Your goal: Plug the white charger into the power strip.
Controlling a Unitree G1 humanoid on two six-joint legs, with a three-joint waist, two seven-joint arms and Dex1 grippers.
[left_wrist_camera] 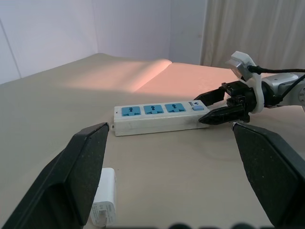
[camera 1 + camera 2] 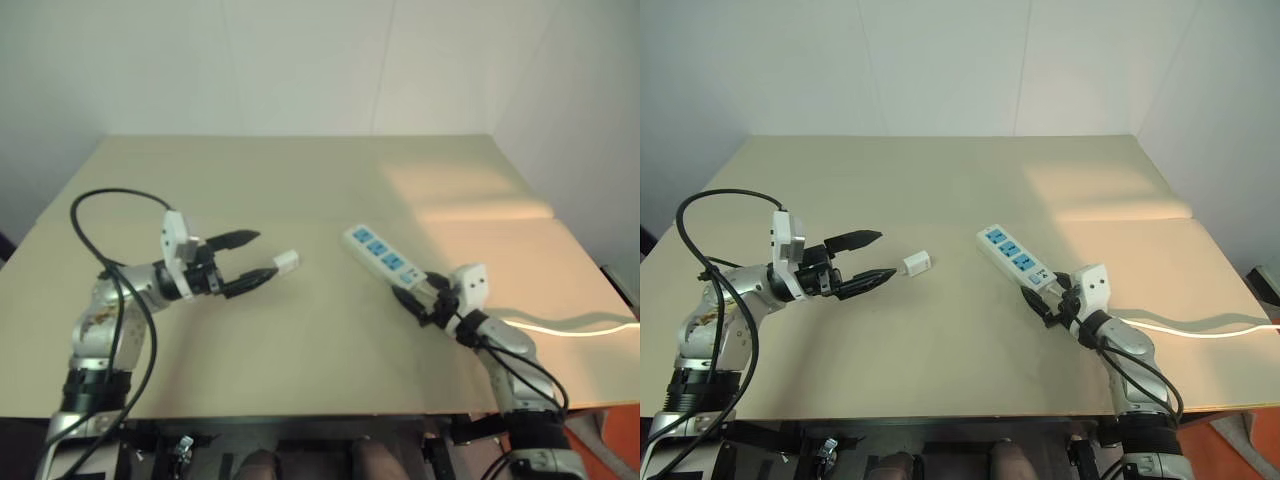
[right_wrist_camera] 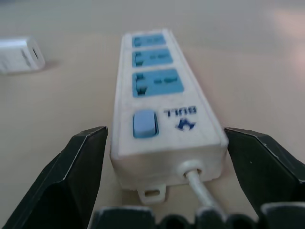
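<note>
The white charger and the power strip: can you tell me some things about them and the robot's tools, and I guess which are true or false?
1. The white charger is plugged into the power strip. False: it lies on the table, apart from the strip.
2. The power strip has three blue sockets. True.
3. The left tool is squeezing the charger. False: its fingers are open, and the charger lies just past their tips.
4. The right tool is open, with a finger on each side of the strip's switch end. True.
5. The strip's cord comes out of the end nearest the right tool. True.
6. The sockets are red. False: they are blue.
</note>
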